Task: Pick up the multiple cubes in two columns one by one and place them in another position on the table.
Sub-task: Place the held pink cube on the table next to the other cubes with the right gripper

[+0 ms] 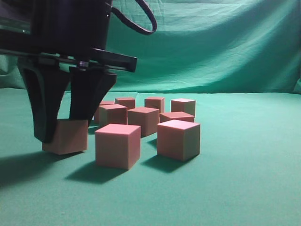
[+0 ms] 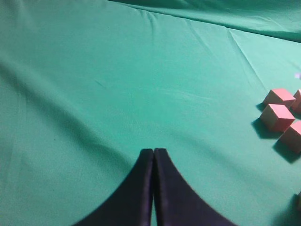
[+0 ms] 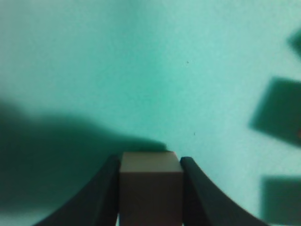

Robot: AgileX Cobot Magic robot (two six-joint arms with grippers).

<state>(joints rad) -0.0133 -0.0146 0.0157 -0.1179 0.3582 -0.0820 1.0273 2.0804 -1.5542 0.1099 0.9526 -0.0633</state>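
green cloth table (image 1: 244, 188), and the right gripper (image 1: 63, 129) has its fingers clamped on one cube (image 1: 66, 136), low at the table, just left of the cubes (image 1: 146, 120) cluster. left gripper (image 2: 154, 155) hovers apart from them, fingers pressed together.

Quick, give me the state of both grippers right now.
Left gripper: closed, holding nothing, above bare table.
Right gripper: closed on a cube, which sits on the table.

Dim, green-tinted light — long shadows fall leftward; the right wrist view is blurred.
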